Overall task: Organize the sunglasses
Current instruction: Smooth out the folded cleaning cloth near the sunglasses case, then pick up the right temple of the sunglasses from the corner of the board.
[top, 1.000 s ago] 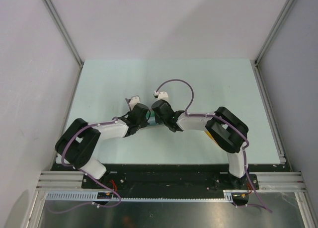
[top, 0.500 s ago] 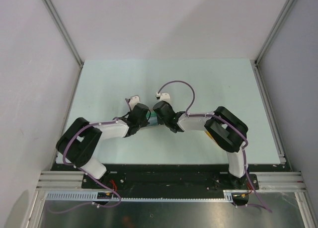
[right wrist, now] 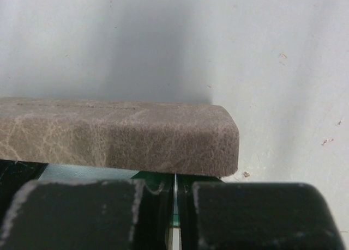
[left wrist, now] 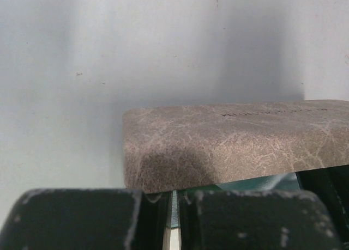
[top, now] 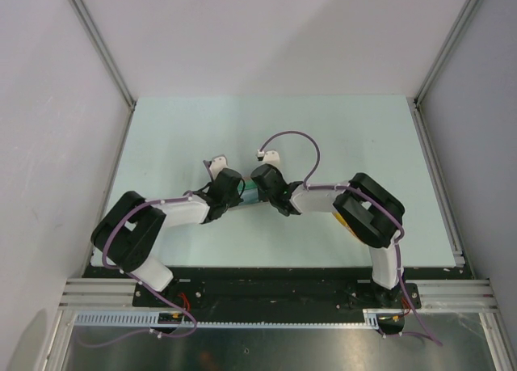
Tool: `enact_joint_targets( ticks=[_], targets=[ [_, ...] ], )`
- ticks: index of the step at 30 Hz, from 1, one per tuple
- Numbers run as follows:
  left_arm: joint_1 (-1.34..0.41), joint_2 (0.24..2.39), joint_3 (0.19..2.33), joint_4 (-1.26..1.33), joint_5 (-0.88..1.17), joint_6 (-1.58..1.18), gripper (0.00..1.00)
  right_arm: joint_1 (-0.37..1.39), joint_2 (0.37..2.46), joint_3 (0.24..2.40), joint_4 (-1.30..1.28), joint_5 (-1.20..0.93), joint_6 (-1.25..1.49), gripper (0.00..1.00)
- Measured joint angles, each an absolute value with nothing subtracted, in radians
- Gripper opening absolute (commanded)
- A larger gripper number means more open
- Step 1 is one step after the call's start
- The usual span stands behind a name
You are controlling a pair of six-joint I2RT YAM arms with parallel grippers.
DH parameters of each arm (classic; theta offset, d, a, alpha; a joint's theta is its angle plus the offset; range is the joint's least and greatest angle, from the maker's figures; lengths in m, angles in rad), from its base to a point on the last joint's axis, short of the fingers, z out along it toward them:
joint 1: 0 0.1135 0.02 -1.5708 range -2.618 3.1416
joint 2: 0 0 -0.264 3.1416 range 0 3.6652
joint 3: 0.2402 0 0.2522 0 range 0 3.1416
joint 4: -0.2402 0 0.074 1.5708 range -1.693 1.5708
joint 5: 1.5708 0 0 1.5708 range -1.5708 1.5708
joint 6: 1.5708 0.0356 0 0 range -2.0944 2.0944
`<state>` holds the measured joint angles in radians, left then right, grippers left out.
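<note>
The grey-beige case [left wrist: 229, 141] lies across both wrist views, its lid slightly raised over a green inside [left wrist: 262, 182]; it also shows in the right wrist view [right wrist: 109, 135]. My left gripper [left wrist: 173, 212] is shut on a thin green-lined edge of the case at its left end. My right gripper [right wrist: 175, 212] is shut on the same thin edge at its right end. From above, the two grippers [top: 241, 193] [top: 258, 193] meet at the table's middle with a teal strip [top: 250, 196] between them. The sunglasses are hidden, unless a yellow sliver [top: 338, 218] under the right arm is them.
The pale green table [top: 178, 137] has metal rails along its right edge [top: 440, 185] and near edge [top: 275, 294]. White walls close in on the left, back and right. A purple cable [top: 303, 145] loops above the right wrist.
The right gripper and its wrist have shifted a little to the right, and the teal strip between the grippers shows slightly wider. The left arm has barely moved.
</note>
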<state>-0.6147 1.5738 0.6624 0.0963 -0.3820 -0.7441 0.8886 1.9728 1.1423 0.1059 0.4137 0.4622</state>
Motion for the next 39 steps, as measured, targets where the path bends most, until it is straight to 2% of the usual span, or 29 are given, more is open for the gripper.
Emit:
enact_joint_targets(
  ticks=[3,5,13,15,18,20,21,22,24,25,27,30,34,39],
  targets=[
    [-0.615,1.574,0.662,0.096,-0.382,-0.744,0.11,0.891,1.956,1.132,0.093,0.415,0.461,0.12],
    [-0.615,1.571,0.662,0.095,-0.382,-0.743,0.17,0.891,1.928,1.122,0.069,0.415,0.462,0.18],
    [-0.615,1.489,0.662,0.064,-0.356,-0.732,0.27,0.897,1.742,1.112,-0.076,0.411,0.493,0.26],
    [-0.615,1.454,0.662,0.060,-0.350,-0.731,0.31,0.900,1.684,1.089,-0.118,0.412,0.518,0.27],
    [-0.615,1.375,0.652,0.057,-0.335,-0.721,0.43,0.899,1.576,1.031,-0.213,0.433,0.572,0.32],
    [-0.615,1.321,0.640,0.056,-0.323,-0.713,0.49,0.880,1.500,0.990,-0.289,0.447,0.615,0.43],
    [-0.615,1.292,0.632,0.056,-0.313,-0.705,0.52,0.860,1.459,0.969,-0.325,0.455,0.637,0.51],
    [-0.615,1.265,0.625,0.056,-0.305,-0.697,0.63,0.831,1.416,0.949,-0.363,0.464,0.659,0.69],
    [-0.615,1.216,0.614,0.050,-0.287,-0.675,0.82,0.775,1.337,0.923,-0.432,0.496,0.698,0.86],
    [-0.615,1.196,0.610,0.049,-0.281,-0.662,0.95,0.743,1.291,0.911,-0.471,0.522,0.715,0.99],
    [-0.615,1.162,0.606,0.040,-0.266,-0.637,1.00,0.682,1.202,0.894,-0.545,0.569,0.744,1.00],
    [-0.615,1.109,0.603,0.037,-0.237,-0.615,1.00,0.574,1.111,0.872,-0.633,0.591,0.776,1.00],
    [-0.615,1.074,0.604,0.037,-0.201,-0.590,1.00,0.417,1.085,0.819,-0.747,0.593,0.860,0.94],
    [-0.615,1.080,0.617,0.033,-0.154,-0.577,1.00,0.256,1.087,0.749,-0.911,0.559,1.016,0.93]
  ],
)
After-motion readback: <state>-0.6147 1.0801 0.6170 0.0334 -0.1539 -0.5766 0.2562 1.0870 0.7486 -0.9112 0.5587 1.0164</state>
